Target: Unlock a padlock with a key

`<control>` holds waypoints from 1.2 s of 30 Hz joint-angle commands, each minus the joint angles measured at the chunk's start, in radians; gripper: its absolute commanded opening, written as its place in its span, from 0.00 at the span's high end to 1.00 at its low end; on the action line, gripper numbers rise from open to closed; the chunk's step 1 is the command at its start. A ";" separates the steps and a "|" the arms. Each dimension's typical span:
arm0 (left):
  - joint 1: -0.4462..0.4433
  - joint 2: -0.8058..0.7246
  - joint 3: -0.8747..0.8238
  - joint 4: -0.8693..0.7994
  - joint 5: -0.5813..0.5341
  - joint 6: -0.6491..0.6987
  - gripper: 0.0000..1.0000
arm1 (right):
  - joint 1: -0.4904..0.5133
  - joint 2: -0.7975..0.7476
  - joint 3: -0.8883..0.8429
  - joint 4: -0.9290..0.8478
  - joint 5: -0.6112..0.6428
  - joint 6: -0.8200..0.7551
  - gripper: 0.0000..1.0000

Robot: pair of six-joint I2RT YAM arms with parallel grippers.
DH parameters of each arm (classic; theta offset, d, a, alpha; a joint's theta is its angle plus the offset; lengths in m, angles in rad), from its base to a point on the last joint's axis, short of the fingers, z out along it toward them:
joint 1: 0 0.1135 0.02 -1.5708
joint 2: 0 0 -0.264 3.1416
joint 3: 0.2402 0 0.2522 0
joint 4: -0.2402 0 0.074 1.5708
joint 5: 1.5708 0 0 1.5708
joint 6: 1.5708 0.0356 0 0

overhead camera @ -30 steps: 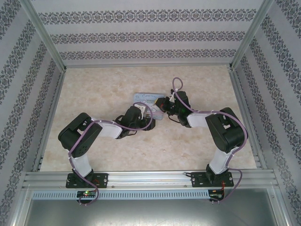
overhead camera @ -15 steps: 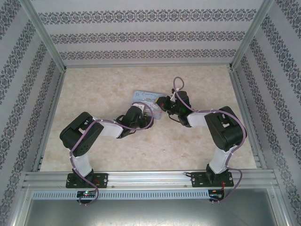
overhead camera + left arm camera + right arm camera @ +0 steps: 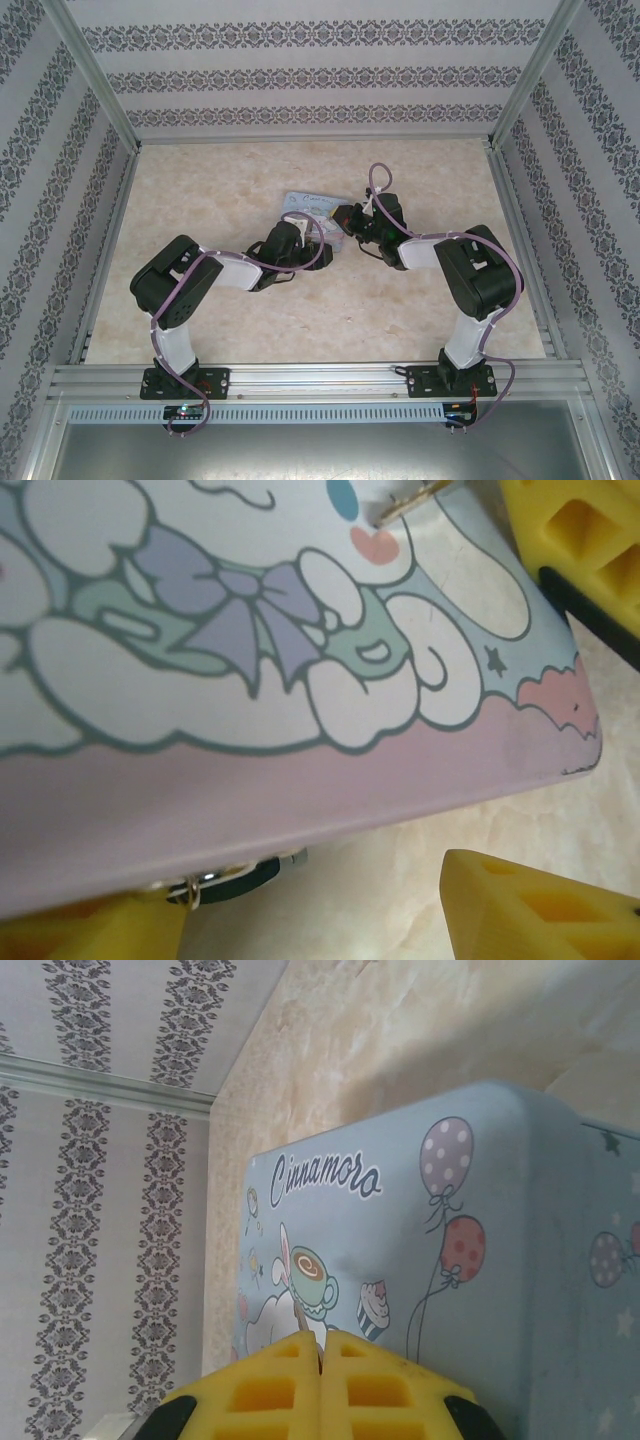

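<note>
half the padlock (image 3: 238, 876) hides beneath the tin (image 3: 300, 730) edge.

Left arm (image 3: 175, 290) and right arm (image 3: 480, 275) both bent sharply at the elbow, forearms reaching inward toward each other. Left gripper (image 3: 300, 238) low, fingers (image 3: 540, 910) spread wide. Right gripper (image 3: 345, 217) close opposite, pads (image 3: 270, 1390) pressed together.

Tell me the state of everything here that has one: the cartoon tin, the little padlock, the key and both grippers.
Pale blue rectangular cartoon tin: lid shut, lying flat.
Tiny dark bluish padlock: at the tin's edge; cannot tell whether it is locked.
Thin metal key: pinched, tip towards the tin's lid.
Left gripper: open, fingers either side of the padlock.
Right gripper: shut on the key.
</note>
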 commanded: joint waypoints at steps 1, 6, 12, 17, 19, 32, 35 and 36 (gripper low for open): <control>0.007 0.014 -0.013 0.103 0.050 -0.078 0.34 | -0.008 0.028 0.007 0.015 0.002 0.006 1.00; 0.016 0.023 -0.054 0.199 0.054 -0.171 0.36 | -0.008 0.031 0.006 0.021 0.000 0.009 1.00; 0.016 0.031 -0.105 0.322 0.041 -0.287 0.40 | -0.008 0.034 0.007 0.026 -0.003 0.010 1.00; 0.015 0.049 -0.138 0.409 0.032 -0.362 0.44 | -0.008 0.034 0.000 0.029 -0.003 0.014 1.00; 0.016 0.049 -0.148 0.425 0.030 -0.374 0.46 | -0.008 0.033 -0.004 0.030 -0.003 0.014 1.00; 0.009 -0.005 -0.161 0.384 -0.018 -0.369 0.54 | -0.008 0.040 -0.008 0.030 -0.006 0.020 1.00; 0.009 0.019 -0.157 0.389 -0.025 -0.376 0.55 | -0.006 0.044 -0.009 0.054 -0.006 0.022 1.00; 0.009 0.027 -0.155 0.391 -0.025 -0.380 0.55 | -0.005 0.044 -0.009 0.055 -0.005 0.022 1.00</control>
